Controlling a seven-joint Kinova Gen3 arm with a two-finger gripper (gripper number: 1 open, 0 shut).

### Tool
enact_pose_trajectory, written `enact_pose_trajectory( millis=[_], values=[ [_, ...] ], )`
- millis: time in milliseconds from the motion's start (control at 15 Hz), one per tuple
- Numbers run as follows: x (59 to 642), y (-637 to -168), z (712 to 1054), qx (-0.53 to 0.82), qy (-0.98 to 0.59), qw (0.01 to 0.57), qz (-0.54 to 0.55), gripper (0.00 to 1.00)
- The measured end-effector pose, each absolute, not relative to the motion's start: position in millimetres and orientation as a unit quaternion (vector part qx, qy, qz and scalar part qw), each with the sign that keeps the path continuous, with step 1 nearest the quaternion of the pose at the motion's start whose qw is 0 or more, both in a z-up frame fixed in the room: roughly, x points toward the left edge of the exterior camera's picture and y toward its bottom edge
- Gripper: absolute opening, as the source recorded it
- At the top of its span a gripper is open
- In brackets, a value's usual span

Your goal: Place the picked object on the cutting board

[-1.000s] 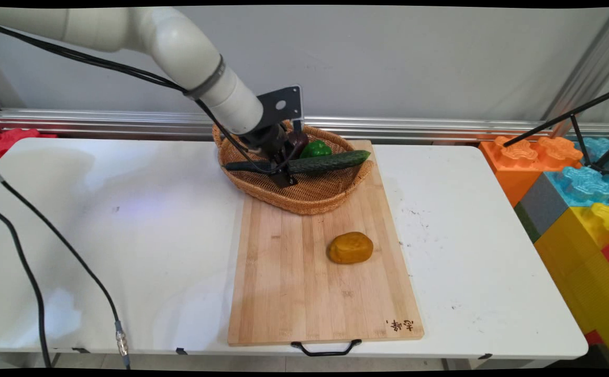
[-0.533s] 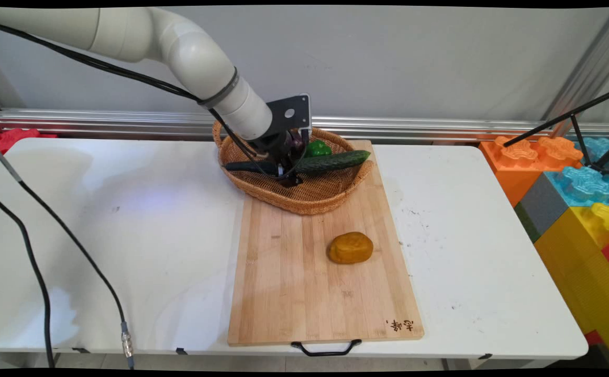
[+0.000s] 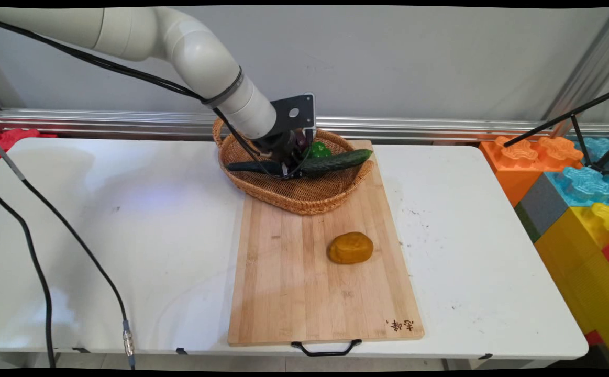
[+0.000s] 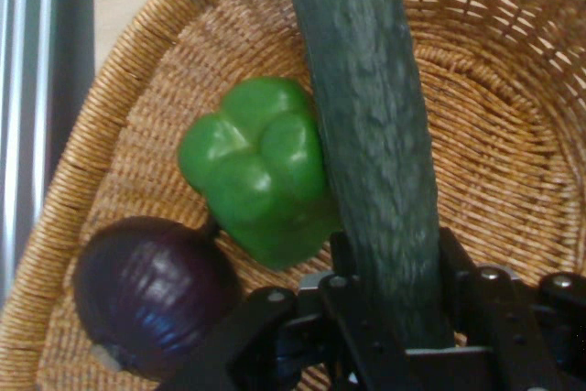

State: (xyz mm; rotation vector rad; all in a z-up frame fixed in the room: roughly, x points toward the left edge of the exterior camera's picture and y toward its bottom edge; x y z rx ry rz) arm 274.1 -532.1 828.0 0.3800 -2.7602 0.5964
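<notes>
Wicker, in the upper middle of the main view: we see the basket standing on the far end of the cutting board, with the gripper lowered into it. Its fingers straddle the cucumber, which lies across the basket, not lifted out. In front of that, an orange-brown lump sits mid-board. Only the hand view shows the fingers close against the cucumber's sides, plus the green pepper and purple onion at lower left.

Cucumber caught in the jaws, down in the basket.
The long dark-green cucumber lies across the wicker basket, touching a green pepper; purple onion beside it.
</notes>
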Motion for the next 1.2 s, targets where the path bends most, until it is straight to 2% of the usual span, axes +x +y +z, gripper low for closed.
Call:
enact_pose_trajectory(
  millis=[267,600,867,1200],
  values=[
    [265.3,-530.1,848.8,0.132,-0.953,0.148,0.229,0.0],
    [246.9,-507.8,903.1,0.13,-0.949,0.145,0.247,0.0],
    [228.0,-465.7,941.4,0.127,-0.958,0.154,0.207,0.0],
    [207.7,-408.1,958.9,0.131,-0.97,0.161,0.123,0.0]
  ],
)
